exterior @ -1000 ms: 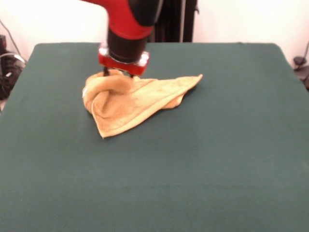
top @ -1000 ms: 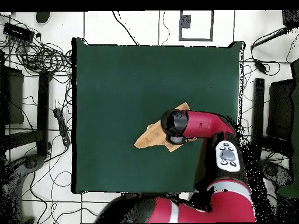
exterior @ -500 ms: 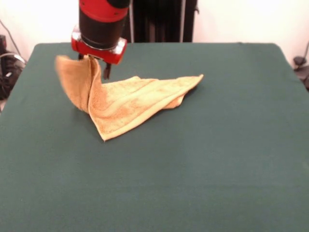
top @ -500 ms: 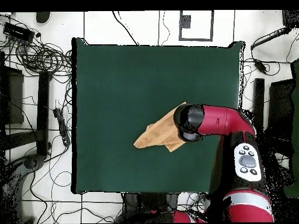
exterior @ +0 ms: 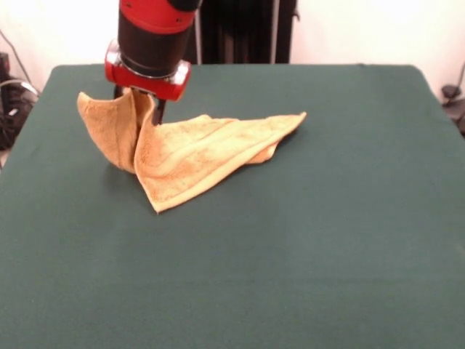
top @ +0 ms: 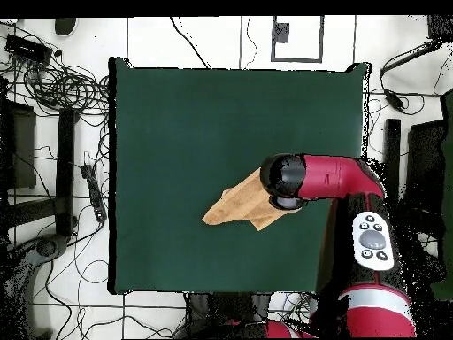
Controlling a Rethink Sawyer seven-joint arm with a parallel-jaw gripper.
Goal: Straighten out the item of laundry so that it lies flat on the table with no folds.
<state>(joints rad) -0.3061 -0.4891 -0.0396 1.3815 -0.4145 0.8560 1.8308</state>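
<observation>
Pinched together, the jaws of the gripper [exterior: 138, 98] are holding a raised fold of the towel [exterior: 196, 153] just under the red collar of the arm [top: 327, 177], over the far left part of the table [exterior: 305, 247]. From that grip a flap is hanging down on the left with its corner sticking out, while the rest of the cloth is lying on the green top, doubled over itself and tapering to a point on the right. By the look of it, the unfolding step is under way and well short of done. Next, the lifted part probably needs carrying out to the left, away from the resting layers, then lowering and letting go so it is lying in a single layer.
</observation>
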